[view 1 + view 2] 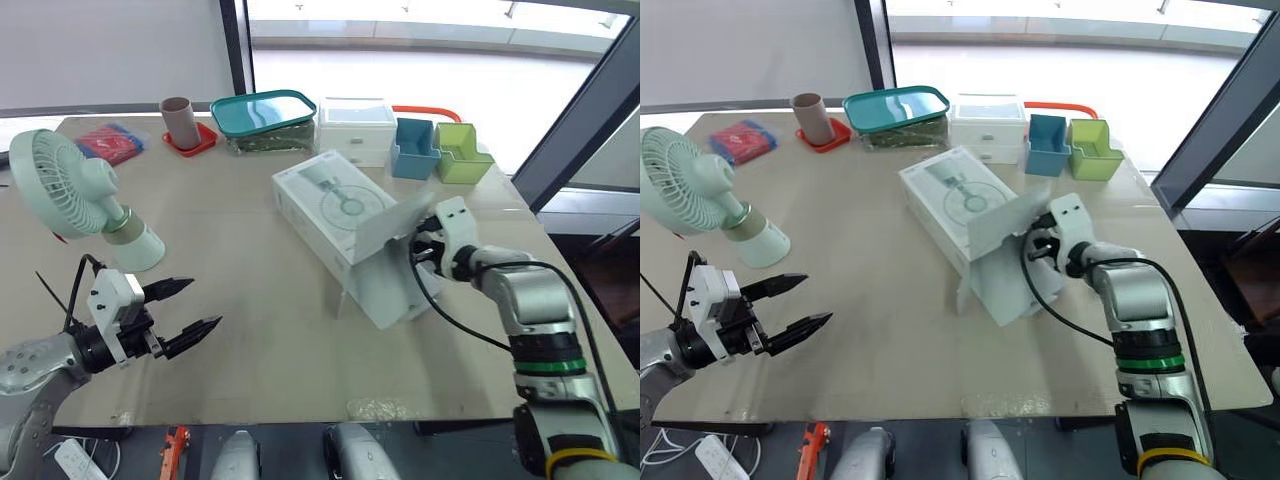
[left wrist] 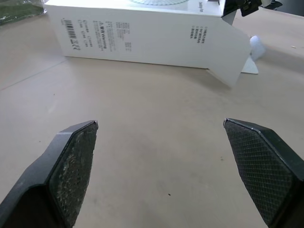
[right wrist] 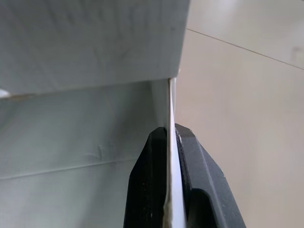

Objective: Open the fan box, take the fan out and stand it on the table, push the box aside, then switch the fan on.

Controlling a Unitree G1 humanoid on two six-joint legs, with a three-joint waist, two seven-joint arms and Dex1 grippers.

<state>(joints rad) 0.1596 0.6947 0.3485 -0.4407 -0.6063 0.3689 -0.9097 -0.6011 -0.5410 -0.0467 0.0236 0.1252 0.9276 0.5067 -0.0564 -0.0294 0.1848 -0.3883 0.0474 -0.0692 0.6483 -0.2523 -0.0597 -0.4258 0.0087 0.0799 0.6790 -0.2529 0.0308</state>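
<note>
Nearest us on the left, our left gripper [image 1: 205, 302] hovers over the table [image 1: 270, 340] with its fingers spread wide, holding nothing. To the right, our right gripper [image 3: 171, 142] pinches a thin open flap [image 1: 392, 224] of the fan box [image 1: 322, 198], which lies flat mid-table. Farther left, the fan [image 1: 62, 180] rests tilted, well apart from the box.

The white box [image 1: 955, 200] is seen lying on the table [image 1: 890, 340], its near end opened and one flap [image 1: 992, 226] raised. The right tool [image 1: 1038, 243] is set at that flap's edge. The left tool [image 1: 817, 300] is held spread, well apart from the box. The fan [image 1: 685, 190] is seen tilted at the table's left.
</note>
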